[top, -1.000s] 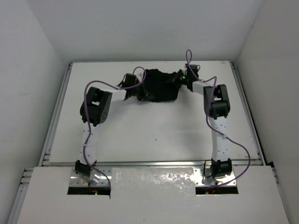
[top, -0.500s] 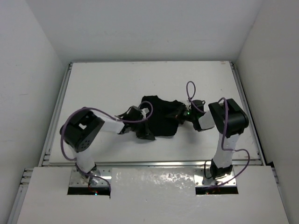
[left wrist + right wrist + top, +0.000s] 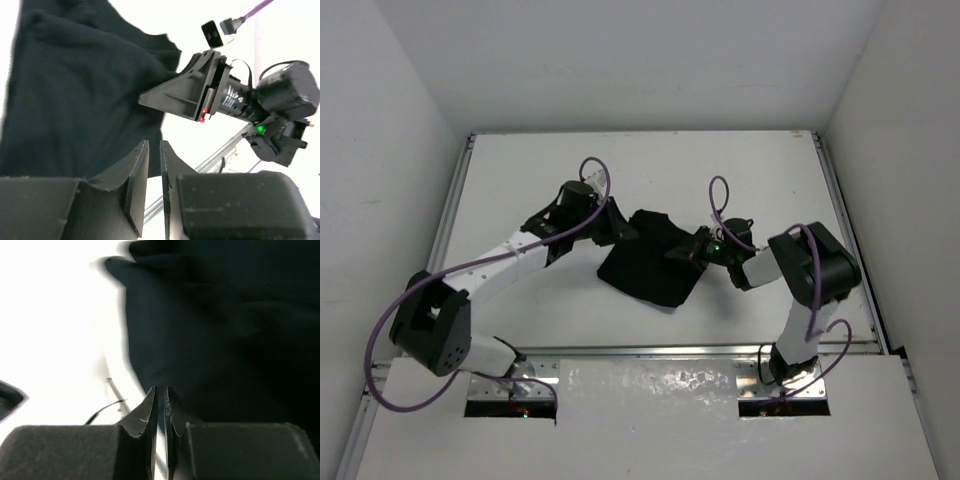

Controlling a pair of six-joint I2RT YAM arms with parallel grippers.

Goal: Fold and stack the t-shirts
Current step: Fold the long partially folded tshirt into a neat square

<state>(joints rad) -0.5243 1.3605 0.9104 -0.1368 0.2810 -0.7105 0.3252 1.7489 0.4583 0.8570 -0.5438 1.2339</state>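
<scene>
Black t-shirt (image 3: 645, 265) likely mid-fold, just ahead of left gripper (image 3: 154, 150) and right gripper (image 3: 161, 392), both clenched empty; next: reopen, pinch hem.

Black t-shirt (image 3: 648, 260) (image 3: 75, 95) (image 3: 225, 330) folded into rough rectangle, mid-table, nearer front edge than back

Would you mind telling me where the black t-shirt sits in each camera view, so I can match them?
Top external: the t-shirt lies at the picture's centre.
Left wrist: it fills the upper left.
Right wrist: it fills the upper right.
Shared landmark: the right gripper, at the shirt's right edge from above, mid-right in the left wrist view, bottom centre in its own.
</scene>
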